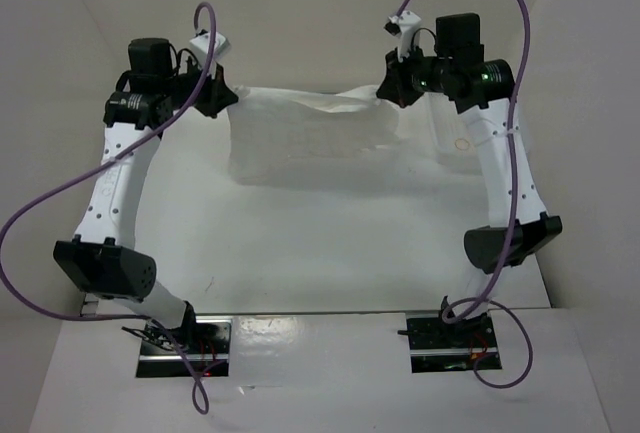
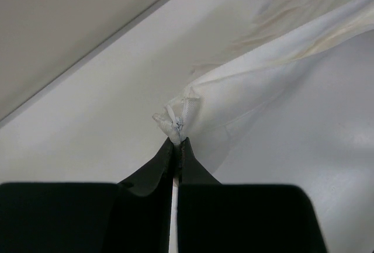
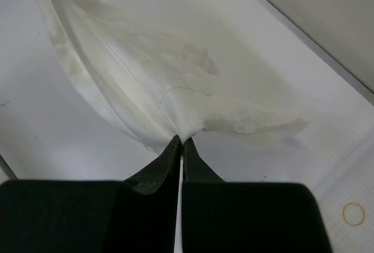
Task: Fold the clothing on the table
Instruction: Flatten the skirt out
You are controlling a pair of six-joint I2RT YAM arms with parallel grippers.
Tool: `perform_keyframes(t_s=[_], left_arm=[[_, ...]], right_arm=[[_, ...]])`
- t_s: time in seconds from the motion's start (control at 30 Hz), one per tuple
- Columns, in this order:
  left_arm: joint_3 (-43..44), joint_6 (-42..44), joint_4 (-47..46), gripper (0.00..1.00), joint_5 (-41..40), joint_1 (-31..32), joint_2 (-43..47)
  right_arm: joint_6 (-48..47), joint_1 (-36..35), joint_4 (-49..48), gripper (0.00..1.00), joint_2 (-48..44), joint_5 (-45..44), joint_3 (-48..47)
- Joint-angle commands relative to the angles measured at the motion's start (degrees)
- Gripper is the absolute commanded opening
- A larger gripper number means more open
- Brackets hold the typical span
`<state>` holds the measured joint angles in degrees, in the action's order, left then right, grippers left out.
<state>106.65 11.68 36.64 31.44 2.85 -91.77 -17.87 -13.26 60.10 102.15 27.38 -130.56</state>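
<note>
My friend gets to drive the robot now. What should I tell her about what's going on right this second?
The left fingers are shut on one top corner of the clothing.
The right fingers are shut on the other top corner.
The clothing is pulled out between them, lifted above the far part of the table.
Done: both corners are grabbed and raised.
Left: no fold shows yet. The likely next step is to bring the held edge over, lay it down, then let go.
</note>
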Motion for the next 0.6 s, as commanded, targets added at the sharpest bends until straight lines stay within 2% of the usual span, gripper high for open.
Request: perform_keyframes(t_s=[0.0, 0.27, 0.43, 0.57], left_arm=[[-5.6, 4.6, 3.4, 0.0, -1.2, -0.4, 9.6], [-16.2, 7.7, 9.9, 0.0, 0.6, -1.3, 25.4], [-21.0, 10.5, 13.3, 0.0, 6.4, -4.8, 34.6], [-25.7, 10.6, 14.6, 0.0, 9.2, -5.9, 37.4]], right_arm=[[-4.2, 0.4, -2.0, 0.0, -8.1, 1.7, 7.6], [-9.5, 0.4, 3.3, 0.0, -22.4, 7.9, 22.9], [-12.5, 0.4, 6.7, 0.0, -29.5, 9.9, 28.8], [-13.1, 1.7, 9.0, 0.0, -32.2, 11.9, 30.7]])
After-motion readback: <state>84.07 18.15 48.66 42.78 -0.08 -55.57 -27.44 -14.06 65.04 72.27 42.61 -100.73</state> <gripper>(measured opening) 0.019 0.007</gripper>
